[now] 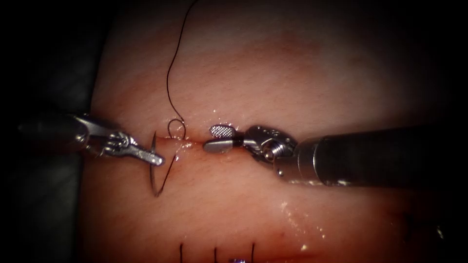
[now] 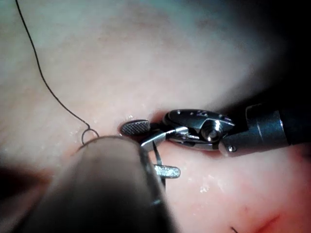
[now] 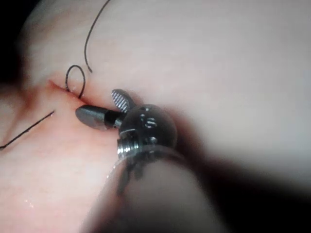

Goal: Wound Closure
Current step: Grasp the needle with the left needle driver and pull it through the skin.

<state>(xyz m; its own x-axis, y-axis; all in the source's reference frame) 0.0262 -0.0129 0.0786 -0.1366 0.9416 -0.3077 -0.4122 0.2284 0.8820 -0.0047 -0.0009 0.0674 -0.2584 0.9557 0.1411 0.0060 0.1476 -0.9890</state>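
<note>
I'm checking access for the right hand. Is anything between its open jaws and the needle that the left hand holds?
Only the thread loop at the cut lies between them. The right hand, jaws open and empty, sits over the cut. The left hand holds the needle at mid-curve, left of the loop, free of the tissue.

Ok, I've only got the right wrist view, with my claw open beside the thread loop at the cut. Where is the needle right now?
Observer: The left claw holds the needle at about mid-curve, at the left end of the cut in the endoscope view.
Operator: Is it in the tissue?
Observer: I can't tell. Its upper end lies near the cut, and its lower end lies over the tissue below the cut.
Operator: And the thread?
Observer: The thread runs from the needle's lower end up to the cut.
</note>
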